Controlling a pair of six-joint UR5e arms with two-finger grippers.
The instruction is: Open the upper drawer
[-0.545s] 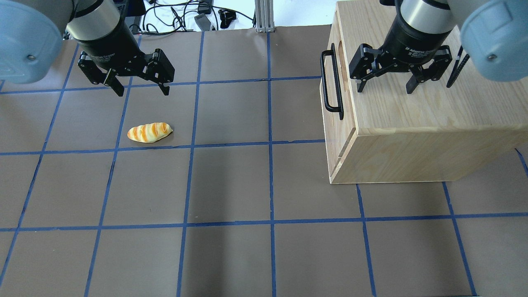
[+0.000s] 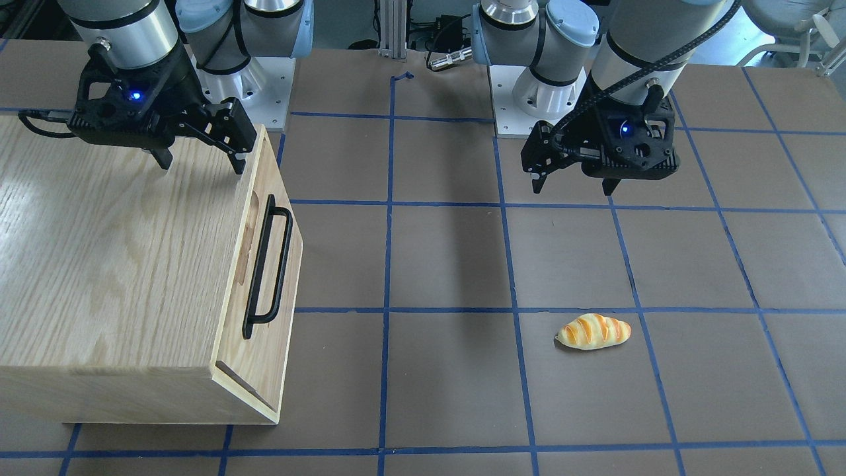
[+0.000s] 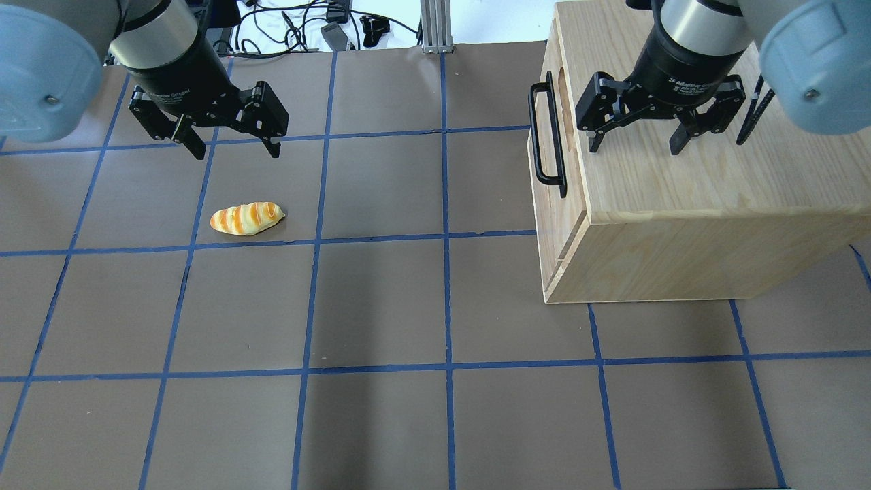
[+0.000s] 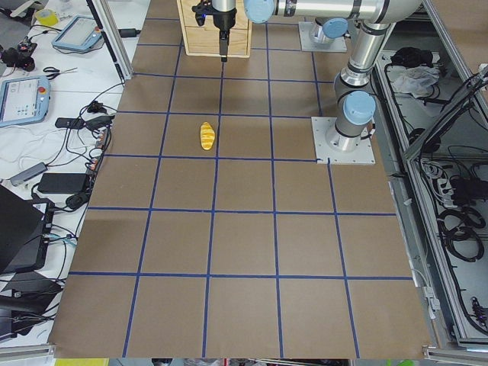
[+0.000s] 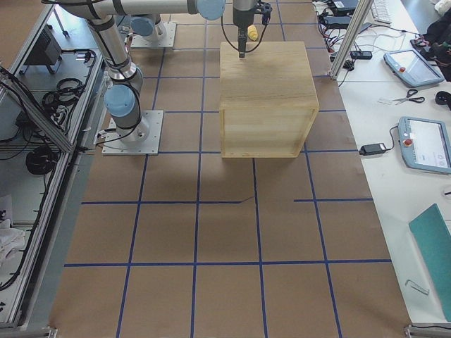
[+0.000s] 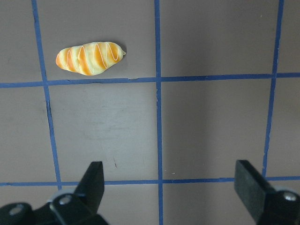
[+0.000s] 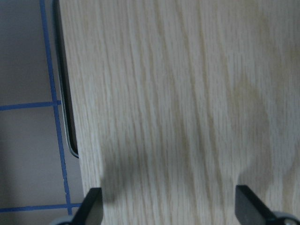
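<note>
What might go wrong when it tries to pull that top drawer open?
1. The open right gripper hovers over the cabinet top, off the handle; descending, it may strike wood or miss the bar.
2. Nothing visibly anchors the cabinet, so pulling the upper drawer might drag the whole box.

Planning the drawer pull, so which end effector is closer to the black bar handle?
Right. The right end effector hovers over the cabinet top just beside the handle; the left end effector hangs far across the table, near the bread.
</note>
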